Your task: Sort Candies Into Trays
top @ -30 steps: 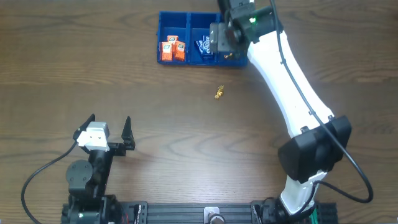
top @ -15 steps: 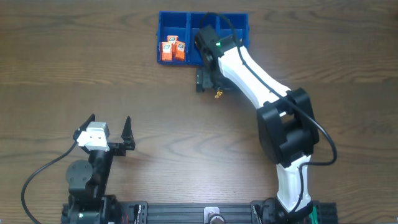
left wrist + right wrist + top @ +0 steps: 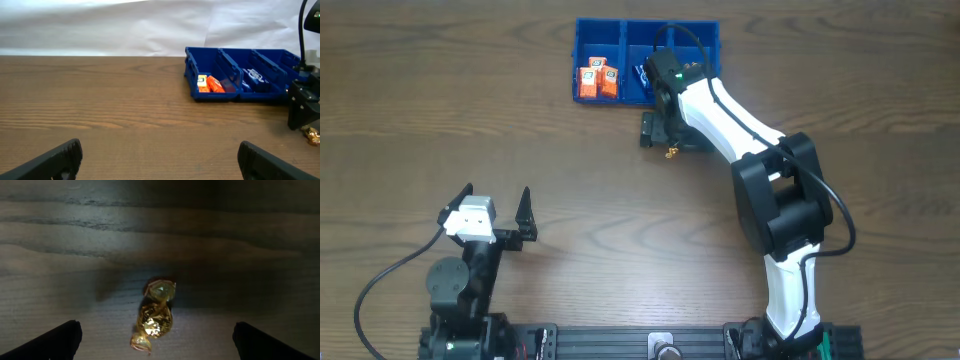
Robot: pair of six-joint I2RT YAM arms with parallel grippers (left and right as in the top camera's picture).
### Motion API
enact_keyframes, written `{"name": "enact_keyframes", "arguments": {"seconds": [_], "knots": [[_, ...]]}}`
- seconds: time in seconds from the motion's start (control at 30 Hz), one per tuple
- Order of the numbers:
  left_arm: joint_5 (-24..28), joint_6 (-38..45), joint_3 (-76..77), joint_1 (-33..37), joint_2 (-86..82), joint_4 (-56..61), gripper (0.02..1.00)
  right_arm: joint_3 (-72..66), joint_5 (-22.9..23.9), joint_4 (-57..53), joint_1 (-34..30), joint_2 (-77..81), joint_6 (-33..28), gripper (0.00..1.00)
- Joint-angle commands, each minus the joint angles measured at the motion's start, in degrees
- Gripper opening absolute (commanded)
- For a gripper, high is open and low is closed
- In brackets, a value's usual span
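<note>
Upper middle: the right gripper [image 3: 668,140], wide open, hangs over a small gold foil-wrapped candy [image 3: 155,317] on the wooden surface [image 3: 440,120]; left gripper [image 3: 497,195], lower left, also wide.

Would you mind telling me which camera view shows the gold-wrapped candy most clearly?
The right wrist view: the gold-wrapped candy sits close up, wrapper twists visible. The top view shows it as a tiny speck; the left wrist view catches it small at the picture's edge.
</note>
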Motion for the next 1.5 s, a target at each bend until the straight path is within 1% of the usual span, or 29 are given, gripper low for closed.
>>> {"name": "enact_keyframes", "arguments": {"seconds": [0.03,0.1,0.13,0.2,0.23,0.27,0.33,0.37,0.47,0.63,0.77,0.8,0.9,1.0,1.03,1.1,1.17,1.2,1.23,1.27,1.3,1.33,1.37,1.4,1.5], "knots": [[1.03,0.81,-1.16,0.02,-0.33,-1.92,0.998,-0.37,-0.28,0.83,-0.15,3.56,0.79,1.0],[1.03,0.81,-1.16,0.02,-0.33,-1.92,0.998,-0.37,-0.31,0.9,-0.15,3.69,0.79,0.996],[1.03,0.81,-1.16,0.02,-0.33,-1.92,0.998,-0.37,-0.31,0.94,-0.15,3.69,0.79,0.976],[1.03,0.81,-1.16,0.02,-0.33,-1.92,0.998,-0.37,-0.31,0.96,-0.15,3.69,0.79,0.904],[1.05,0.81,-1.16,0.02,-0.33,-1.92,0.998,-0.37,-0.31,0.94,-0.15,3.69,0.76,0.814],[1.03,0.81,-1.16,0.02,-0.33,-1.92,0.998,-0.37,-0.31,0.94,-0.15,3.69,0.79,0.75],[1.03,0.81,-1.16,0.02,-0.33,-1.92,0.998,-0.37,-0.74,0.92,-0.15,3.69,0.76,0.562],[1.03,0.81,-1.16,0.02,-0.33,-1.92,0.996,-0.37,-0.96,0.9,-0.15,3.69,0.79,0.505],[1.03,0.81,-1.16,0.02,-0.33,-1.92,0.998,-0.37,-1.36,0.87,-0.15,3.69,0.79,0.386],[1.03,0.81,-1.16,0.02,-0.33,-1.92,0.998,-0.37,-1.36,0.68,-0.15,3.69,0.76,0.222],[1.03,0.81,-1.16,0.02,-0.33,-1.92,0.998,-0.37,-1.36,0.52,-0.15,3.67,0.79,0.058],[1.03,0.81,-1.16,0.02,-0.33,-1.92,0.998,-0.37,-1.36,0.52,-0.15,3.54,0.76,0.038],[1.03,0.81,-1.16,0.02,-0.33,-1.92,0.998,-0.33,-1.05,-0.48,-0.15,0.7,0.37,0.038],[1.03,0.81,-1.16,0.02,-0.33,-1.92,0.998,0.42,0.68,-1.09,-0.15,-5.53,-0.04,0.038],[1.03,0.81,-1.16,0.02,-0.33,-1.92,0.998,1.05,1.55,-1.07,-0.15,-9.33,-1.29,0.038],[1.03,0.81,-1.16,0.02,-0.33,-1.92,0.996,2.71,5.27,-1.16,-0.15,-14.69,-1.46,0.036],[1.05,0.81,-1.16,0.02,-0.33,-1.92,0.998,5.03,10.16,0.09,-0.17,-17.7,-3.34,0.036],[1.03,0.81,-1.16,0.02,-0.33,-1.92,0.998,6.84,14.19,1.75,-0.28,-18.4,-4.15,0.036],[1.03,0.81,-1.16,0.02,-0.33,-1.92,0.998,8.9,17.79,4.44,-0.57,-18.34,-6.36,0.036],[1.03,0.81,-1.16,0.02,-0.33,-1.92,0.996,9.35,18.99,6.62,-0.83,-18.05,-8.0,0.036],[1.03,0.81,-1.16,0.02,-0.33,-1.92,0.998,9.44,20.04,10.84,-1.27,-17.73,-11.19,0.036],[1.03,0.81,-1.16,0.02,-0.33,-1.92,0.998,9.44,20.41,14.51,-1.7,-16.85,-13.73,0.036],[1.03,0.81,-1.16,0.02,-0.33,-1.92,0.998,9.44,20.41,17.07,-2.1,-15.82,-14.93,0.036],[1.03,0.81,-1.16,0.02,-0.33,-1.92,0.998,9.44,20.41,20.55,-2.91,-13.68,-15.45,0.038],[1.03,0.81,-1.16,0.02,-0.33,-1.92,0.998,9.44,20.37,24.96,-4.33,-9.2,-15.41,0.036]]}}
